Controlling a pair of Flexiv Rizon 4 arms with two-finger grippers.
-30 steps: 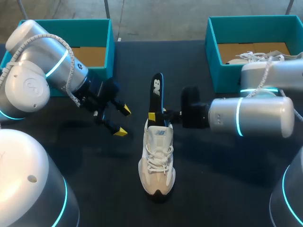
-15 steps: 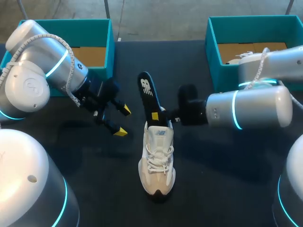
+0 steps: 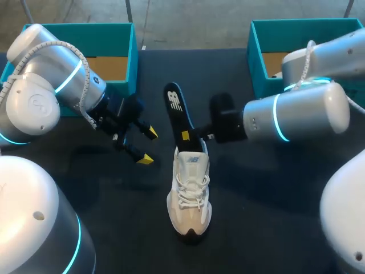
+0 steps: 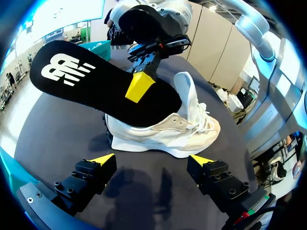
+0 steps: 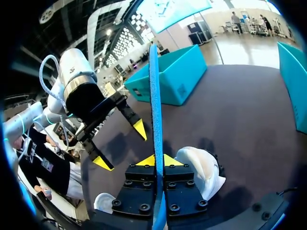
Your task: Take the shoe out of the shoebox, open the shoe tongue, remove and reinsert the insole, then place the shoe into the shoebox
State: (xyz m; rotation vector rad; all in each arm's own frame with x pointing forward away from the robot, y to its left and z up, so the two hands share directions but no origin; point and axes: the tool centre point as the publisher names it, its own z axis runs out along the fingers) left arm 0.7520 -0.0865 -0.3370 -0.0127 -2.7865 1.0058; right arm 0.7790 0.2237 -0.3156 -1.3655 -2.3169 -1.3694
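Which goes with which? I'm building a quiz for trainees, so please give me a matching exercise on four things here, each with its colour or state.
Column A
1. insole
2. shoe
3. left gripper
4. right gripper

Column B
a. open, holding nothing
b. white, laced, resting on its sole
c. shut, clamping a thin thing from two sides
d. black, held up at a slant

Pairs: 1-d, 2-b, 3-a, 4-c

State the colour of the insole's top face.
The insole is black with a white logo; left wrist view shows it best.
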